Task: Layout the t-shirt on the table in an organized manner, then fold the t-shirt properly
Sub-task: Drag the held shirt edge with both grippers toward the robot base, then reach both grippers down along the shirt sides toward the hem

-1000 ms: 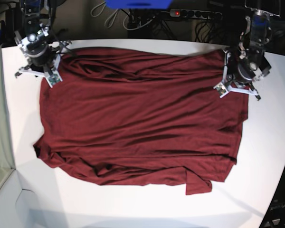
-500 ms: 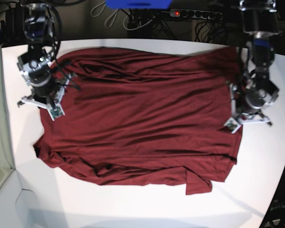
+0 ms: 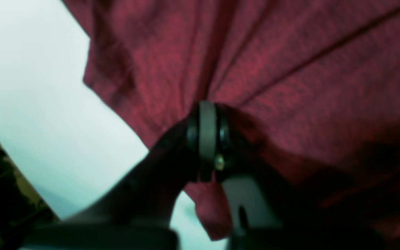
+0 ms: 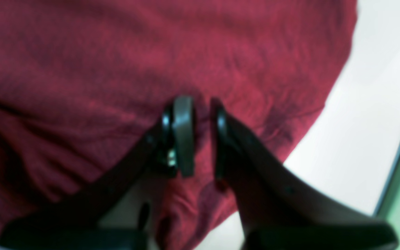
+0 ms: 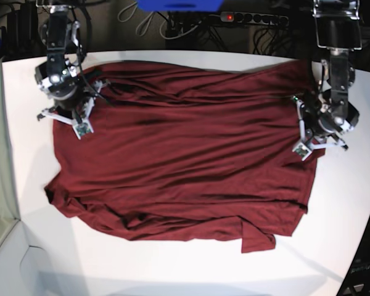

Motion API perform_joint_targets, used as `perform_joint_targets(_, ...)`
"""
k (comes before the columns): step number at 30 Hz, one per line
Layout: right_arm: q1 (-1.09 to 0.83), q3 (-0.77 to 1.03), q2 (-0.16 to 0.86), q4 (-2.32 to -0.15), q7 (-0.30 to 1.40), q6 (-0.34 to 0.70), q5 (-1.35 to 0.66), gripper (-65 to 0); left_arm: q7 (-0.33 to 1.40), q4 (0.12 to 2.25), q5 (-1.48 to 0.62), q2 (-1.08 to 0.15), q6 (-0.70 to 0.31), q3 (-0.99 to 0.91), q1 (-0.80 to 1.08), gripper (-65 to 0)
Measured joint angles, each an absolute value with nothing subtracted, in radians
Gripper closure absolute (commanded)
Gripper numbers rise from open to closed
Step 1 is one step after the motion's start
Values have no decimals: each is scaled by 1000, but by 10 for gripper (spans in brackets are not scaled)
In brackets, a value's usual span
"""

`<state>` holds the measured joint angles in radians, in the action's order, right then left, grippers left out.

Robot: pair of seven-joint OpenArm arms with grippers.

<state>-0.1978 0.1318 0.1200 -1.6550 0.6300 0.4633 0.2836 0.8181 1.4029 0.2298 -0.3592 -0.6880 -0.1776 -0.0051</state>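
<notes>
Base view: the t-shirt (image 5: 179,154) lay spread across the white surface (image 5: 24,185), wrinkled along its near hem. The left gripper (image 5: 311,132) sat at the shirt's edge, its jaws clamped together on a pinch of fabric from which creases radiated. The right gripper (image 5: 71,111) sat at the opposite edge, its jaws slightly apart with a fold of t-shirt cloth caught between them.
</notes>
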Motion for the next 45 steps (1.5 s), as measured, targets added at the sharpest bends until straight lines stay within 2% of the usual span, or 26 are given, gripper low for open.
perform_joint_targets(13,-303,130,148,-1704,601,456,275,-77,860,1521,242,-355,-693,-178,83,-1)
perform_joint_targets(24,-393,136,154,-1786,634,456,281,-77,861,1527,235,-355,-700,-176,82,-1)
perform_joint_targets(30,-392,140,152,-1919,653,459,284,-77,871,1624,232,-361,-703,-182,74,-1)
perform_joint_targets(37,-254,135,153,-1935,666,460,281,-81,873,1648,235,-355,-707,-184,-47,-1)
perform_joint_targets(40,-148,133,153,-1874,662,463,281,-81,863,1548,231,-344,-709,-180,-159,-1)
perform_joint_targets(45,56,132,152,-1666,657,472,282,-81,858,1314,240,-258,-706,-176,-374,-1)
